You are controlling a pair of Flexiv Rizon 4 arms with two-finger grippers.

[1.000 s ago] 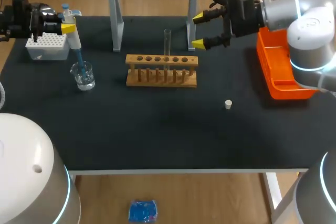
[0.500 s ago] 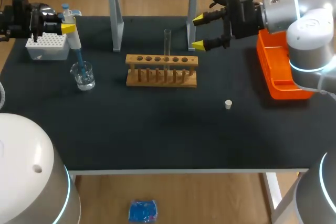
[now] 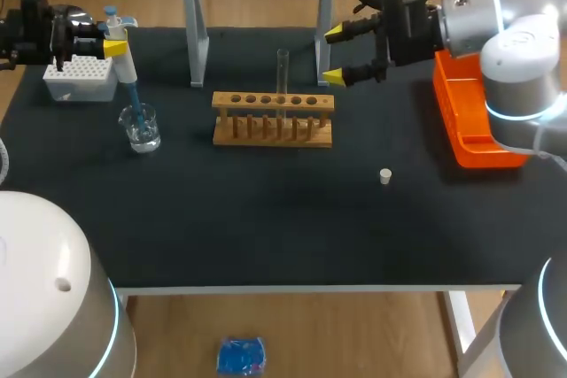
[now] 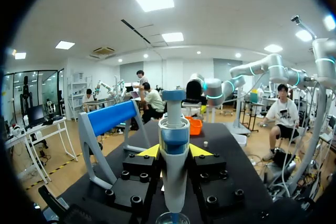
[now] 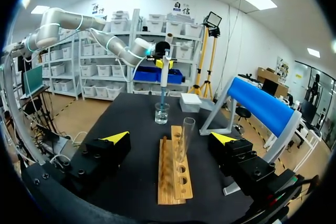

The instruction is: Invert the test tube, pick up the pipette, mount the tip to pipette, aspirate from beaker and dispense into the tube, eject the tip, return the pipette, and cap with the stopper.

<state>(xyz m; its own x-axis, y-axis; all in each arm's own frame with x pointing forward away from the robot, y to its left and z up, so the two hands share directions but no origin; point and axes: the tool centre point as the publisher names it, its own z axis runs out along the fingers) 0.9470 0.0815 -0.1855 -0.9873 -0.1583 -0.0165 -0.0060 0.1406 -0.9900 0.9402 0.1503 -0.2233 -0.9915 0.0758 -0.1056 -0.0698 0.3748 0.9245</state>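
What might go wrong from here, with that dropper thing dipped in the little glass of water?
The pipette has its tip in the beaker; a sideways pull by the left pincer might tip the beaker and spill it.
The test tube is narrow and stands tall in the wooden rack; the tip may miss its mouth and drip on the table.
The open right pincer hangs near the tube and could knock it.

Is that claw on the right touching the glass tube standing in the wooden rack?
Apart. The head view shows a clear gap between the right claw, its yellow tips open, and the test tube upright in the rack.
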